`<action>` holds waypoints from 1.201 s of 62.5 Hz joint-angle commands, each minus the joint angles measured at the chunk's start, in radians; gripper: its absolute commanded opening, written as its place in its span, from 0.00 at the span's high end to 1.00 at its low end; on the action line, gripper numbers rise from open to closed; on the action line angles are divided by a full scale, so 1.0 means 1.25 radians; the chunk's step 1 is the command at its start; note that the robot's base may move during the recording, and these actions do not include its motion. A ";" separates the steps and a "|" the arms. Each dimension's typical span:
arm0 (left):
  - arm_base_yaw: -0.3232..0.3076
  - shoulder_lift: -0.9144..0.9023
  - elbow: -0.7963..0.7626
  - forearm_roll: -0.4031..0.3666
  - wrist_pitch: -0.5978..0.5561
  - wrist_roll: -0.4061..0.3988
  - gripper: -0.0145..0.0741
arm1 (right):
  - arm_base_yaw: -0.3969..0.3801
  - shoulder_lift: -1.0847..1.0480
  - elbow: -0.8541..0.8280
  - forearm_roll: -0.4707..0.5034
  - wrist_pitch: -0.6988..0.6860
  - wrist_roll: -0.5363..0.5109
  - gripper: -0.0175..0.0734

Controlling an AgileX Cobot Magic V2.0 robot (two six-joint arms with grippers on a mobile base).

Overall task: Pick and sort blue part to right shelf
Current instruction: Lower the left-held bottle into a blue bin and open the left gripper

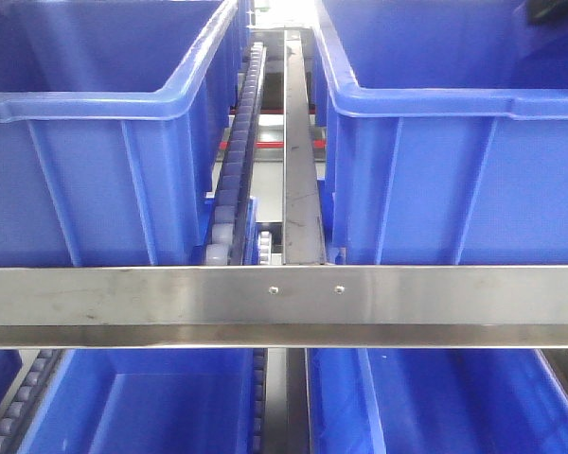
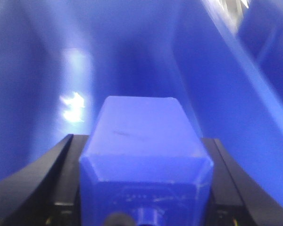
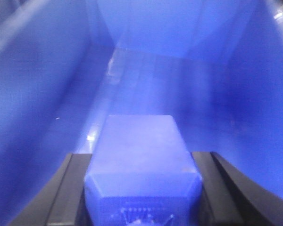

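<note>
Left gripper (image 2: 144,188) is partly open and empty inside a blue bin (image 2: 254,117). Right gripper (image 3: 141,188) is likewise empty over another bin's floor (image 3: 179,80).

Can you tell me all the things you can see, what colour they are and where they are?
Big bins: four, blue; two on the upper level of the shelf, left and right, and two on the lower level, left and right.
Front bar: one, silver steel with two screws, running across the front of the shelf between the levels.
Roller rail: one in clear view, white rollers, between the upper bins; another shows at the lower left.
Left gripper: black fingers, partly open and empty, inside a blue bin.
Right gripper: black fingers, partly open and empty, inside a blue bin.
</note>
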 commanded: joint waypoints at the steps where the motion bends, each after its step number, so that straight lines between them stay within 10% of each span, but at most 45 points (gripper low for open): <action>1: -0.005 0.014 -0.039 -0.001 -0.081 0.000 0.43 | 0.001 0.005 -0.036 -0.006 -0.115 -0.007 0.47; 16: -0.005 0.042 -0.038 -0.001 -0.092 0.000 0.17 | 0.001 0.011 -0.036 -0.005 -0.116 -0.007 0.45; 27: -0.005 0.042 -0.038 -0.001 -0.102 0.000 0.16 | 0.001 0.014 -0.036 -0.005 -0.104 -0.007 0.09; 33: -0.005 0.042 -0.038 -0.001 -0.098 0.000 0.16 | 0.001 0.014 -0.036 -0.005 -0.080 -0.007 0.13; 52: -0.005 0.013 -0.038 -0.001 -0.070 0.000 0.45 | -0.010 -0.039 -0.040 0.000 -0.044 -0.007 0.14; 60: -0.004 -0.019 -0.038 -0.001 -0.069 0.000 0.71 | -0.035 -0.071 -0.041 0.000 0.015 -0.006 0.26; 75: -0.002 -0.052 -0.038 -0.001 -0.074 0.000 0.68 | -0.046 -0.131 -0.041 0.107 0.076 -0.005 0.74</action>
